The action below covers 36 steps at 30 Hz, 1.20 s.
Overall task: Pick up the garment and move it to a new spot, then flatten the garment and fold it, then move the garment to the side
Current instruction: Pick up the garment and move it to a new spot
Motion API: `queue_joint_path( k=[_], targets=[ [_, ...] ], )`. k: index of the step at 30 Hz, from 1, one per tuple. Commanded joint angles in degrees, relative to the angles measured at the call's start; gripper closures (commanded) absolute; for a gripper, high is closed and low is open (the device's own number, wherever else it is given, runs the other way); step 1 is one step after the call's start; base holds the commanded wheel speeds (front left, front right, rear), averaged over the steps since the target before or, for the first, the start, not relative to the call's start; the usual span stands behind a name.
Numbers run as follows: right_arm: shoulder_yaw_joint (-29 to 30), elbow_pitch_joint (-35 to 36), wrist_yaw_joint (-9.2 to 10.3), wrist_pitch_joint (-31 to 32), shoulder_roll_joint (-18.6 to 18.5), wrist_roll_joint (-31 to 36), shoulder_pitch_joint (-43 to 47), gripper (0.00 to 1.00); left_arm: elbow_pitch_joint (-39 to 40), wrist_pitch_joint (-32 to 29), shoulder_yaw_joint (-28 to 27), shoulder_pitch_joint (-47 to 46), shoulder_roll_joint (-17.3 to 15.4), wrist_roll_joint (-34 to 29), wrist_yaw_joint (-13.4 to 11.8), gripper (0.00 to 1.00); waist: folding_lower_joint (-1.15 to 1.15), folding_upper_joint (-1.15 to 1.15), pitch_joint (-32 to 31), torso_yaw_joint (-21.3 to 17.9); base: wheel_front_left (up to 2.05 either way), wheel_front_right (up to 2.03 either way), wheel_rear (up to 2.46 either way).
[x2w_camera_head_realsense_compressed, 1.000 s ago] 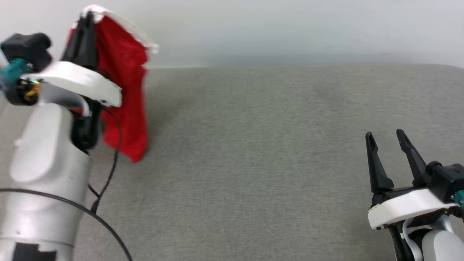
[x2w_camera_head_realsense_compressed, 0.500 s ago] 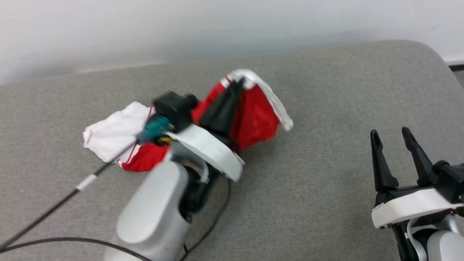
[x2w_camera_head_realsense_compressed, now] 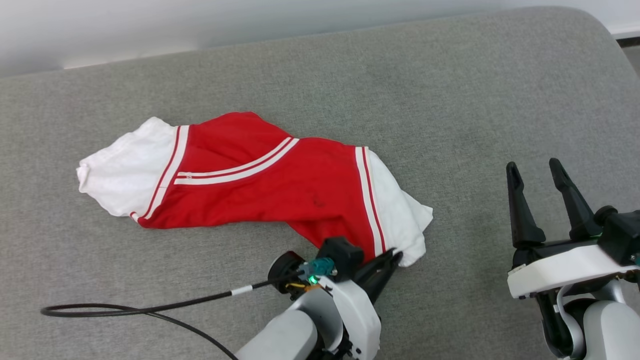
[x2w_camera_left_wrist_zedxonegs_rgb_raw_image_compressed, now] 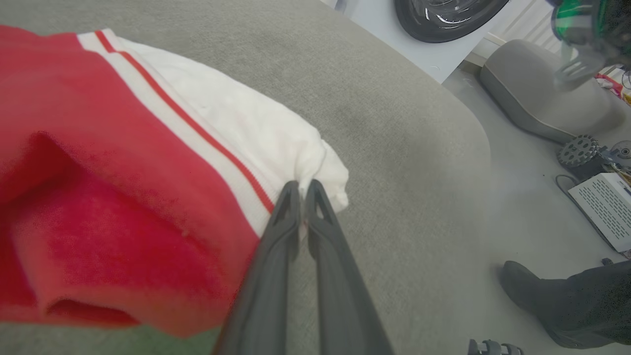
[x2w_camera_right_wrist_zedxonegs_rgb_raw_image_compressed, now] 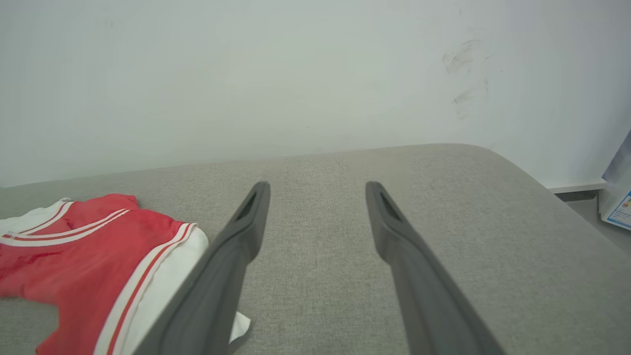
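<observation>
Left pincer (x2w_camera_head_realsense_compressed: 396,255) pinches the garment (x2w_camera_head_realsense_compressed: 280,185) at its sleeve edge; right pincer (x2w_camera_head_realsense_compressed: 531,164) gapes above grey cushion (x2w_camera_head_realsense_compressed: 475,90).

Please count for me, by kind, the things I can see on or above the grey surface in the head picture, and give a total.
garment: 1
grippers: 2 (left gripper, right gripper)
black cable: 1
Total: 4

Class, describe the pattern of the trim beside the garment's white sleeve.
The trim is white with one thin red stripe, clearest in the left wrist view.
</observation>
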State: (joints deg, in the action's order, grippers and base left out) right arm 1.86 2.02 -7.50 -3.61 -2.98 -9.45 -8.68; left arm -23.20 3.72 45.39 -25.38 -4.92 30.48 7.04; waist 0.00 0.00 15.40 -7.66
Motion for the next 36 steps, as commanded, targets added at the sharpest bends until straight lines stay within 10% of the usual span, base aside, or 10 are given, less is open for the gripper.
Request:
queue_joint_path(
  k=[1,3,4,20,36],
  targets=[
    [0.30,-0.13,0.02,-0.43,0.13,0.01,-0.84,0.00,-0.29,0.66,0.63,0.51,0.06,-0.13,0.18,1.00,0.00,0.00,-0.50,0.38,0.00,0.00,0.00],
    [0.68,-0.66,0.02,-0.44,0.13,0.12,-0.54,0.00,-0.66,1.69,1.73,0.50,0.32,-0.14,0.28,0.49,0.00,0.00,-1.38,0.93,0.00,0.00,0.00],
    [0.84,-0.85,0.02,-0.44,0.13,0.24,-0.32,0.00,-0.74,2.38,2.22,0.37,0.43,-0.12,0.32,0.00,0.00,0.00,-1.96,1.28,0.00,0.00,0.00],
    [0.76,-1.18,0.02,2.94,0.12,0.38,4.91,0.00,5.91,10.86,-5.54,2.59,-2.48,-0.46,-7.68,0.00,0.00,0.00,-10.67,5.71,0.00,0.00,0.00],
    [-0.11,0.25,0.02,5.65,0.12,1.26,10.30,0.00,15.50,11.46,-25.81,18.91,-13.72,2.09,-17.53,0.00,0.00,0.00,-16.05,7.36,0.00,0.00,0.00]
  ],
)
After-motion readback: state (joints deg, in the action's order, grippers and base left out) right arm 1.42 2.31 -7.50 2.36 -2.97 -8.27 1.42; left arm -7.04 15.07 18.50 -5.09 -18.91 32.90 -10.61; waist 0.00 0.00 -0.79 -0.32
